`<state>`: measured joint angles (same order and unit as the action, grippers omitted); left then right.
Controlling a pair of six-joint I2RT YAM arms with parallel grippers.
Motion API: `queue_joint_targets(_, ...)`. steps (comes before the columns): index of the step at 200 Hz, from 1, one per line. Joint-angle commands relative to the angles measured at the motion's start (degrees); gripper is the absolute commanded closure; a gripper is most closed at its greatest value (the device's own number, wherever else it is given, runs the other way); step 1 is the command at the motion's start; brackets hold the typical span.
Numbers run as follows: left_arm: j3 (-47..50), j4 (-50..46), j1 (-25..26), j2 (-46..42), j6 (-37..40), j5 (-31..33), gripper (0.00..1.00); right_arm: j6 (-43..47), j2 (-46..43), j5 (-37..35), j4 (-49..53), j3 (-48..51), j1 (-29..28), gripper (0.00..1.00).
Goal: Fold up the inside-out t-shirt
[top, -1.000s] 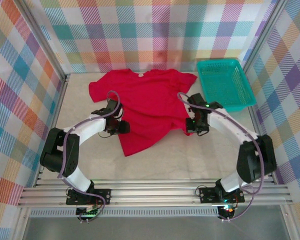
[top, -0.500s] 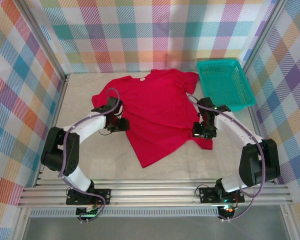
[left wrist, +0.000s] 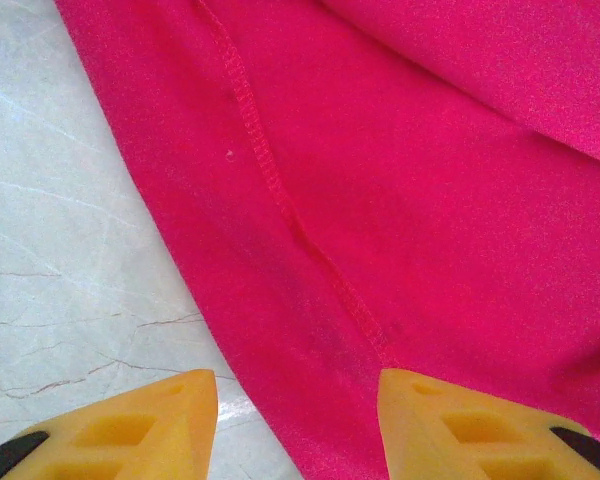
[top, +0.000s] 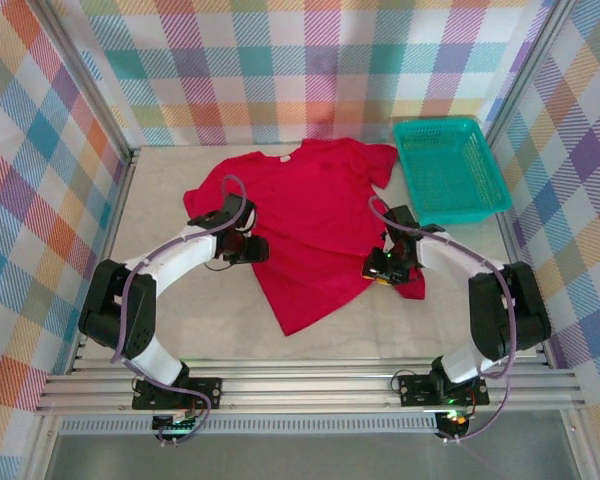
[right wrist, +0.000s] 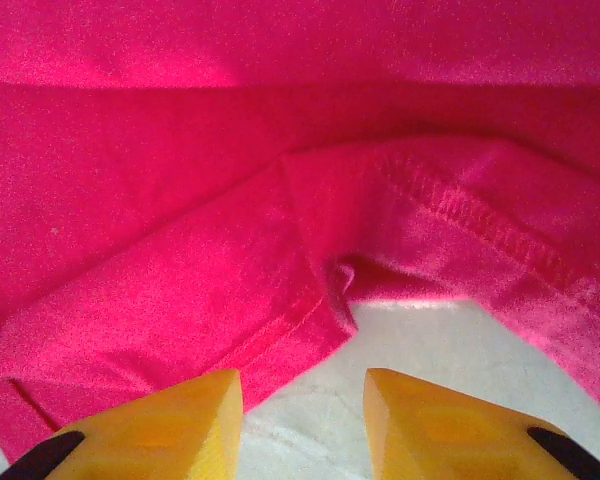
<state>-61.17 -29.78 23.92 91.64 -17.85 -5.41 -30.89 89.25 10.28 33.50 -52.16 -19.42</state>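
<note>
The inside-out t-shirt lies spread on the table, bright red, its white neck tag at the far edge and a pointed corner toward the near side. My left gripper hangs over the shirt's left edge, open, with nothing between its yellow fingers. In the left wrist view a stitched seam runs toward that gripper. My right gripper sits at the shirt's right near corner, open and holding nothing. In the right wrist view a folded hem corner lies just ahead of that gripper, with bare table beneath it.
A teal plastic basket stands at the back right, close to the shirt's right sleeve. Checked walls and metal rails enclose the pale marble table. Bare table lies near the front edge.
My right gripper pulled the shirt's hem toward the near right, spreading it, then opened and let go, and has since drifted left. My left gripper has shifted slightly right.
</note>
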Motion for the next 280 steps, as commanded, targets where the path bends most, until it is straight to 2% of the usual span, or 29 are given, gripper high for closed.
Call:
queue_joint_targets(1,-0.73,-0.81,0.07,-1.63,-0.69,-0.13,0.54,-0.05,2.55,-0.65,-2.51,-1.58,-0.02,0.62)
queue_joint_targets(41,-0.65,-1.20,0.07,-1.72,-0.35,0.27,0.54,0.16,5.40,-1.02,-3.33,-3.10,-0.09,0.65)
queue_joint_targets(60,-0.81,-1.49,0.04,-1.90,-0.26,0.41,0.54,-0.21,5.32,-1.01,-3.49,-3.55,-0.16,0.75)
queue_joint_targets(89,-1.06,-1.68,0.07,-2.06,-0.07,0.35,0.55,-0.24,4.84,-1.40,-2.79,-4.09,-0.42,1.00)
queue_joint_targets(123,-0.76,-0.63,0.28,-3.15,1.51,-1.82,0.54,-1.24,2.42,0.39,-1.12,-5.10,-1.03,1.00)
queue_joint_targets(139,-0.25,1.98,2.07,-4.65,4.61,-5.07,0.47,-2.35,0.63,2.03,0.28,-6.70,-1.18,1.00)
queue_joint_targets(150,0.16,4.37,5.30,-5.92,9.33,-7.66,0.40,-3.45,-0.32,3.37,0.55,-7.76,-1.22,1.00)
queue_joint_targets(171,2.00,9.16,13.30,-7.96,20.63,-7.76,0.30,-5.88,-1.42,4.80,0.70,-10.00,-1.23,1.00)
queue_joint_targets(185,3.75,13.23,16.83,-8.48,24.41,-7.78,0.25,-6.98,-1.71,5.00,0.34,-10.86,-1.22,1.00)
queue_joint_targets(236,4.10,23.49,22.89,-3.42,20.49,-7.05,0.20,-8.98,0.01,6.20,0.81,-13.14,-1.14,1.00)
queue_joint_targets(267,3.53,22.77,24.60,1.60,19.71,-7.83,0.24,-7.35,1.89,3.78,1.62,-13.49,-1.15,1.00)
queue_joint_targets(273,3.52,21.82,24.58,2.06,19.71,-7.44,0.26,-6.52,2.44,2.55,2.42,-13.62,-1.14,0.92)
queue_joint_targets(280,3.54,20.40,24.45,2.39,19.85,-7.31,0.28,-5.37,3.11,0.86,3.43,-13.73,-1.11,0.78)
